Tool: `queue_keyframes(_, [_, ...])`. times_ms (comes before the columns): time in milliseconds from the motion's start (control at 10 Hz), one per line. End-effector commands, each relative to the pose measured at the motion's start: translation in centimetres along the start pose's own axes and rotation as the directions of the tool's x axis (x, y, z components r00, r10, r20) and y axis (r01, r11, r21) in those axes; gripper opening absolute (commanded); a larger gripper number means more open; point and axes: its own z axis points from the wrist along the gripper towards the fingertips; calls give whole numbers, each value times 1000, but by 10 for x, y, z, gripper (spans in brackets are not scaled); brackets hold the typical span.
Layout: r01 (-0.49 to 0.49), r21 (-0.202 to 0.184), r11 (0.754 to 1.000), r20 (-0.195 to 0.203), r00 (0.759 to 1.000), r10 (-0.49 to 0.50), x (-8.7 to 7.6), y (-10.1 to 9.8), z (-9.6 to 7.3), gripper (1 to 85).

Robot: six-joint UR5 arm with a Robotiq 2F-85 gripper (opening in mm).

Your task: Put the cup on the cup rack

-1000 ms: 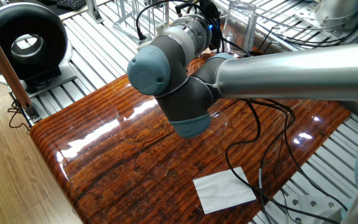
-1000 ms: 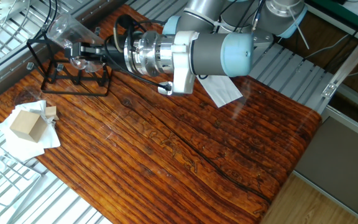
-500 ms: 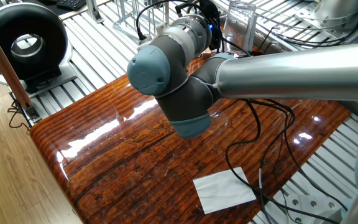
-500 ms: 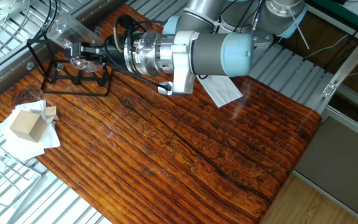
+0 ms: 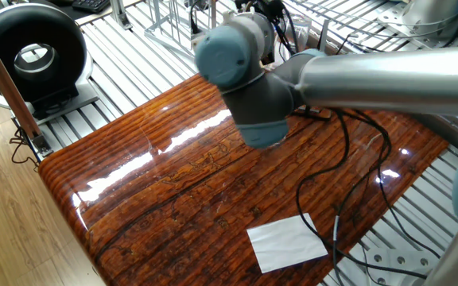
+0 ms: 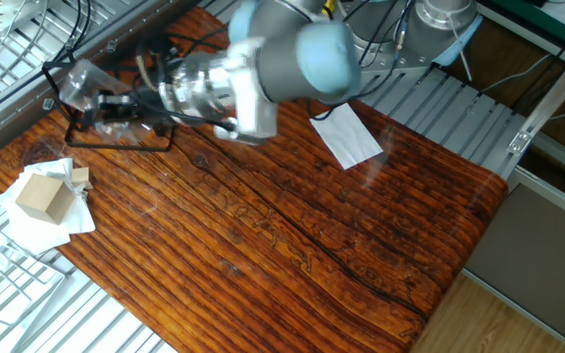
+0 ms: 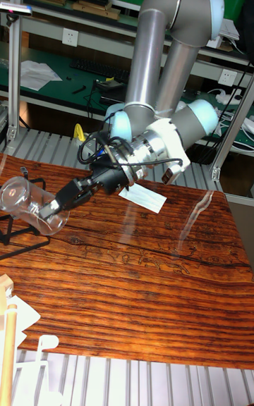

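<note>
Shifted leftward, gripper [image 7: 58,203] holds empty cup [image 7: 25,199] over cup rack [image 7: 14,233].

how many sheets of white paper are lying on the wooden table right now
2. One white sheet lies near the table's edge behind the arm. A crumpled sheet lies at the corner near the black rack, under a small wooden block. The arm may hide others.

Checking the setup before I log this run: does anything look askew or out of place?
Only the cup: it lies tilted on its side in the tool, over the cup rack, not seated. Nothing looks spilled or broken.
</note>
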Motion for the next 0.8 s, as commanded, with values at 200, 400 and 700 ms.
queue_keyframes(200, [-47,-16,999,36,998,48,-8,10,3,10])
queue_keyframes(400, [-27,-7,1000,41,999,28,-8,8,5,17])
queue_keyframes(700, [34,-1,999,131,991,-33,-28,7,5,270])
